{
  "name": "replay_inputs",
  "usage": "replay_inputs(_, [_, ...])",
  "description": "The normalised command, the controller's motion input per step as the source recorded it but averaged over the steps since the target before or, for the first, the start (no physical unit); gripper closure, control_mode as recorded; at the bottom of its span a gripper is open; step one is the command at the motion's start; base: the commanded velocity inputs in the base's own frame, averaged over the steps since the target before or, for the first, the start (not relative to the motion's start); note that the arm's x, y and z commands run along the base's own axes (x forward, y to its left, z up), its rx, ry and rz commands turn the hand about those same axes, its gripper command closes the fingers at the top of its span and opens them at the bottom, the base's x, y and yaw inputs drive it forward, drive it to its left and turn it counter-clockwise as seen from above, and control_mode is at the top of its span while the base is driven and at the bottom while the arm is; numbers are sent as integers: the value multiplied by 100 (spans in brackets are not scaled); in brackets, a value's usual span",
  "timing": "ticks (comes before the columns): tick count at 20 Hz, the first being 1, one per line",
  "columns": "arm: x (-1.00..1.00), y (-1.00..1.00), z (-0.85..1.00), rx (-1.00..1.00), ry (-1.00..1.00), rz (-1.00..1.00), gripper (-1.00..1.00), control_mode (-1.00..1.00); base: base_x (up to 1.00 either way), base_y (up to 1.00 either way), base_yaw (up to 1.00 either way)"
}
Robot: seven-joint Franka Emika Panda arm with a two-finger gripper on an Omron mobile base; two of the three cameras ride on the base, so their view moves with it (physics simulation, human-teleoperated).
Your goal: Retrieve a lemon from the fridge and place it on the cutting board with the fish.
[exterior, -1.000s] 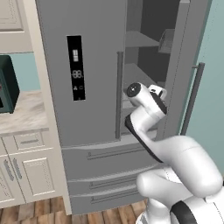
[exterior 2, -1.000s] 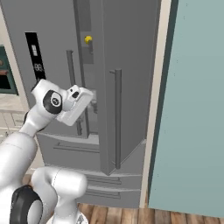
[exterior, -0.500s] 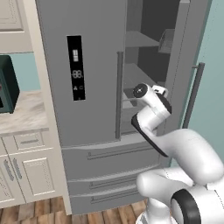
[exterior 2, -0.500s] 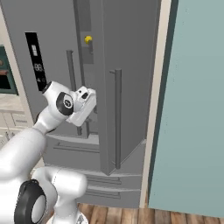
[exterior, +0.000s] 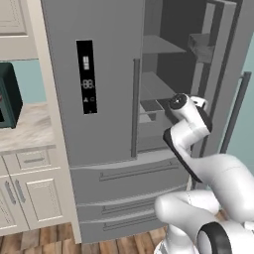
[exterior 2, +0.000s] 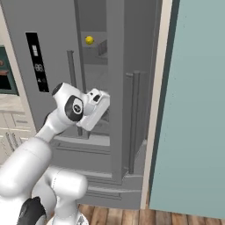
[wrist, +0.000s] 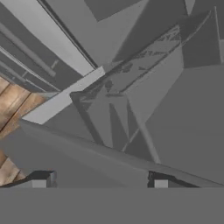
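The grey fridge (exterior: pixel 99 74) has its left door shut and its right door (exterior 2: pixel 117 88) swung open. A small yellow lemon (exterior 2: pixel 89 40) sits on an upper shelf inside. My gripper (exterior 2: pixel 103 106) is at the open compartment, well below the lemon, at the level of the lower shelves. In the left base view the gripper (exterior: pixel 196 104) is just in front of the inner bins. In the hand view the gripper (wrist: pixel 99 182) is open, its tips wide apart, with nothing between them and grey fridge interior ahead. The cutting board and the fish are out of view.
A dark green microwave (exterior: pixel 7 94) stands on a marbled counter (exterior: pixel 30 131) over white cabinets (exterior: pixel 30 198), left of the fridge. A teal wall (exterior 2: pixel 193 110) runs close on the right. The open door's bar handle (exterior 2: pixel 132 123) juts toward me. Wooden floor (exterior 2: pixel 132 215) lies below.
My hand has pushed forward and to the right, further into the fridge's open side. The right door has swung further open; the lemon has not moved.
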Motion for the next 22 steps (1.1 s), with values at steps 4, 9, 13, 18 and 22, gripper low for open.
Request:
replay_inputs(4, [-3, -100, -31, -1, 5, 0, -100, -100, 0, 0, 0])
replay_inputs(9, [6, -98, -24, -7, 9, -1, -100, -100, 0, 0, 0])
replay_inputs(13, [-42, 6, 0, 0, 1, -2, -100, -100, 0, 0, 0])
replay_inputs(18, [-37, 98, 8, -3, -7, -16, -100, -100, 0, 0, 0])
replay_inputs(22, [10, 99, 6, 15, -1, -30, -100, -100, 0, 0, 0])
